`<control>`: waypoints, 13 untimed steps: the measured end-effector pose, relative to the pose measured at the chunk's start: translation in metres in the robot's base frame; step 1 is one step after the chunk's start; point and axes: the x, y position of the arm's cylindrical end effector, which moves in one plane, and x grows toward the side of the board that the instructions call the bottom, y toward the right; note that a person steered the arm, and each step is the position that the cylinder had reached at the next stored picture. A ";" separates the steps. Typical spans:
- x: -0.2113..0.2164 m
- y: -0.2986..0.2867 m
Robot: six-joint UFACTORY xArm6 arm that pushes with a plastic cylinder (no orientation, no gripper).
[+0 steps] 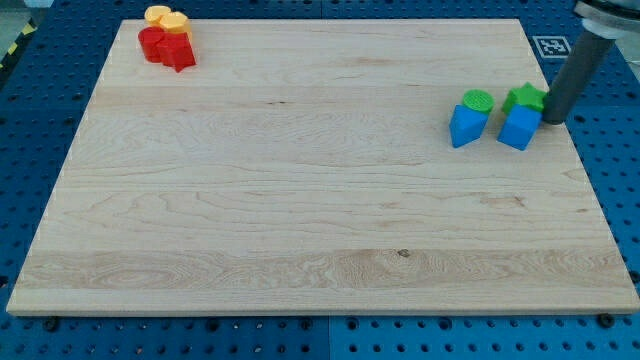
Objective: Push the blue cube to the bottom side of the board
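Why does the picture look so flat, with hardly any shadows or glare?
In the camera view the light is soft and even: the wooden board shows no glare, the blue cube and my tip cast only faint shadows, and the rod's top blurs slightly at the frame's edge.

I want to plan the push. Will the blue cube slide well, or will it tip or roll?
The blue cube probably slides: flat faces, smooth wooden board. Rolling seems unlikely. My tip sits at its right edge, so it may turn.

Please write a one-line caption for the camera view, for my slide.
My tip touches the blue cube at its upper right, beside green blocks, near the board's right edge.
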 end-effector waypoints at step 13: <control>0.163 -0.090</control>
